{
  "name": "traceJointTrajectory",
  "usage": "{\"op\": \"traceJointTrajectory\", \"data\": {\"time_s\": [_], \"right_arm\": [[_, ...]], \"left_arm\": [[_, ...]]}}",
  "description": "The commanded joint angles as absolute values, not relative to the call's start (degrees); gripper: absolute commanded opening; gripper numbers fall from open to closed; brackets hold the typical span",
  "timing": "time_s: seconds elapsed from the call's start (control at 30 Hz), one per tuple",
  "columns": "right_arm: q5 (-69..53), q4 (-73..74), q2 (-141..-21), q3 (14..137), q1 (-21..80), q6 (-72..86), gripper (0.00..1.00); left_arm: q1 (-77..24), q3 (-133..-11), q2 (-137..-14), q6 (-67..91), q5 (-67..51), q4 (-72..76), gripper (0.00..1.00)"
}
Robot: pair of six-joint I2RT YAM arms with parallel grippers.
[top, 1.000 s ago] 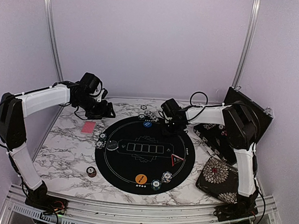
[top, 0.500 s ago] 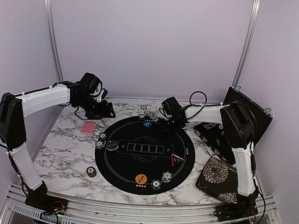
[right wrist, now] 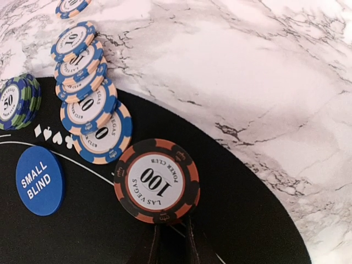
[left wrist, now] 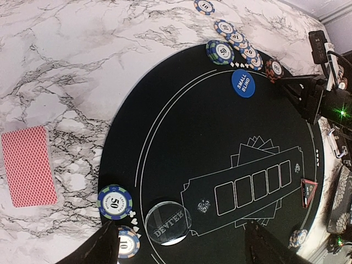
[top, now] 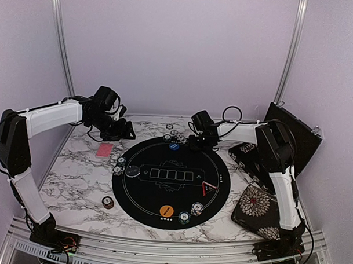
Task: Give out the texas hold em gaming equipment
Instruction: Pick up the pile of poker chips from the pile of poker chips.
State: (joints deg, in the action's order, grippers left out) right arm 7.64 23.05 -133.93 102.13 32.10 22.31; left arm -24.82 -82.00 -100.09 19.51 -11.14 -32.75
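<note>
So your right end effector (right wrist: 171,234) was pinched narrow, tips at the 100 chip (right wrist: 157,180) lying flat on the black mat (right wrist: 247,231); your left end effector (top: 123,130) hung wide open above the worktop (top: 76,186).

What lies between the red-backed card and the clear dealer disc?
A blue-green chip marked 50 lies between the card and the dealer disc, on the black mat's edge. The left wrist view shows it.

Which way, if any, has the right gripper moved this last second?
Yes: the right gripper has shifted left along the far rim of the black mat, closer to the blue Small Blind button.
</note>
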Motion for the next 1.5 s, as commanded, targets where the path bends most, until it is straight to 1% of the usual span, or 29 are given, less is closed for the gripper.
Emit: {"op": "traceJointTrajectory", "data": {"time_s": [0.0, 0.27, 0.37, 0.77, 0.83, 1.2, 1.47], "right_arm": [[8.8, 24.0, -137.2, 103.7, 30.4, 22.4, 0.15], [8.4, 24.8, -137.2, 104.9, 30.2, 21.3, 0.16], [7.9, 24.4, -135.9, 103.2, 30.1, 21.0, 0.17], [4.0, 21.4, -126.0, 91.7, 30.5, 19.6, 0.3], [3.6, 20.7, -124.3, 89.8, 30.8, 19.4, 0.32], [-0.3, 15.7, -112.9, 81.6, 32.4, 16.9, 0.35], [-1.9, 15.3, -108.6, 80.8, 33.3, 14.5, 0.37]], "left_arm": [[-24.4, -81.6, -100.4, 18.6, -11.7, -32.0, 0.8], [-24.3, -81.7, -100.5, 18.8, -11.7, -32.0, 0.8], [-24.3, -81.5, -100.2, 19.0, -11.6, -32.1, 0.8], [-24.4, -79.1, -96.2, 20.5, -9.8, -35.2, 0.8], [-24.5, -77.7, -95.1, 21.0, -8.9, -36.1, 0.8], [-26.7, -64.7, -85.3, 26.2, -2.7, -40.3, 0.79], [-32.2, -55.6, -78.2, 32.5, -0.3, -44.1, 0.79]]}}
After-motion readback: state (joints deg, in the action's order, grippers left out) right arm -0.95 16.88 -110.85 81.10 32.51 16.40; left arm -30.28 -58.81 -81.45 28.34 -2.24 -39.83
